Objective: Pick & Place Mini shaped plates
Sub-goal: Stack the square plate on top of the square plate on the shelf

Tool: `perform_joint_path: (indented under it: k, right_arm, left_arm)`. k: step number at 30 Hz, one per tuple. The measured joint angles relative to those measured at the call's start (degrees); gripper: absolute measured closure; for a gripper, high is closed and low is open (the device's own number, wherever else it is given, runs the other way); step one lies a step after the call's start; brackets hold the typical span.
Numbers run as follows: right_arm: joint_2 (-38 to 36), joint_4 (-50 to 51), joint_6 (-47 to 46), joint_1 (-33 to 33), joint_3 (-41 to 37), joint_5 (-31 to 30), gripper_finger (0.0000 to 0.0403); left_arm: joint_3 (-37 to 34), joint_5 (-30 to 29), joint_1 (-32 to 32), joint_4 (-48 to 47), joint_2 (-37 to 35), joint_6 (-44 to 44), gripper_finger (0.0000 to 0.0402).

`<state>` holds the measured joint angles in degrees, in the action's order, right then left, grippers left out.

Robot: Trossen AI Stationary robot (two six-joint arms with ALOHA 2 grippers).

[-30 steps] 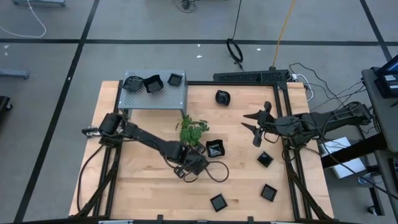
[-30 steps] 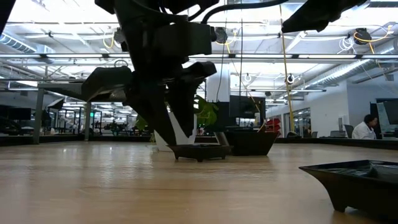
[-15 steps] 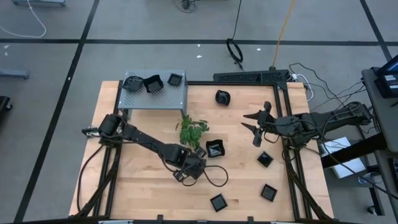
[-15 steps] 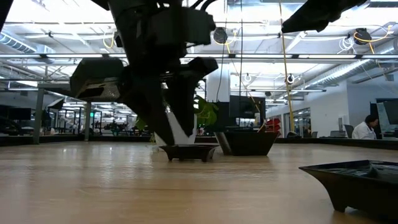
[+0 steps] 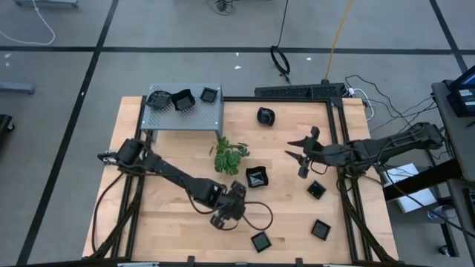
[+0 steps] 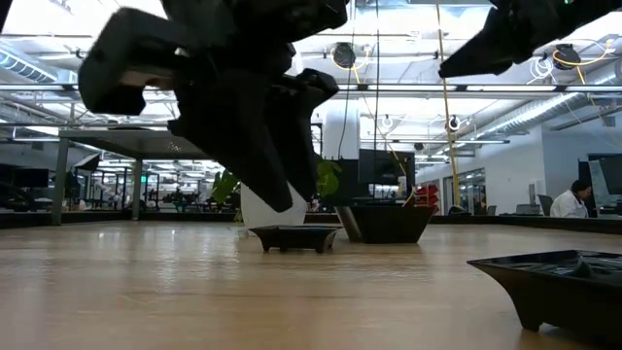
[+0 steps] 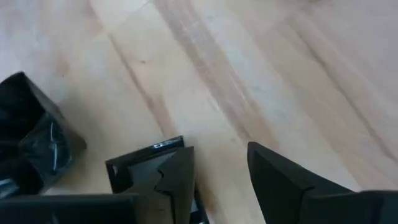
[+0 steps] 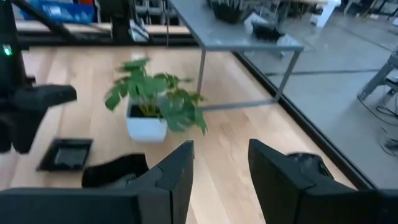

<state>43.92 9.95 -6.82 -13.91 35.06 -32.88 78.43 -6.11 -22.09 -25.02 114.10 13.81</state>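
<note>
Left gripper (image 5: pixel 225 217), jaws apart and empty, hangs over pale grained wooden table (image 5: pixel 171 222) just beside a glossy black square mini plate (image 5: pixel 260 241). Right gripper (image 5: pixel 300 157), jaws apart, hovers near another glossy black square plate (image 5: pixel 316 190). Three more plates rest atop grey perforated metal box (image 5: pixel 185 115).

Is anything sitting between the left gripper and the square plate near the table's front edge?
Nothing visible does. The left gripper, fingers open, hangs over bare wood, and the square plate lies just beyond it toward the front edge. Only the arm's own cable loop curls nearby, off the direct line. The right gripper waits over the table's right side.
</note>
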Motion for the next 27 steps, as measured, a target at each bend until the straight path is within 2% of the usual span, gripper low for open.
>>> perform_joint_path:
  k: [8,15,27]
  right_arm:
    - [0.0,-3.7,1.5,0.0,-1.2,0.0,0.0261]
    - [0.0,-4.2,1.5,0.0,-1.2,0.1,0.0261]
    - [0.0,-5.2,1.5,0.0,-1.2,0.1,0.0261]
  left_arm:
    - [0.0,-9.8,-0.3,-0.9,0.0,-7.9,0.025]
    - [-0.1,-7.7,-0.5,-2.6,4.1,-11.4,0.025]
    - [0.1,-9.6,-0.5,-1.8,5.2,-12.5,0.0253]
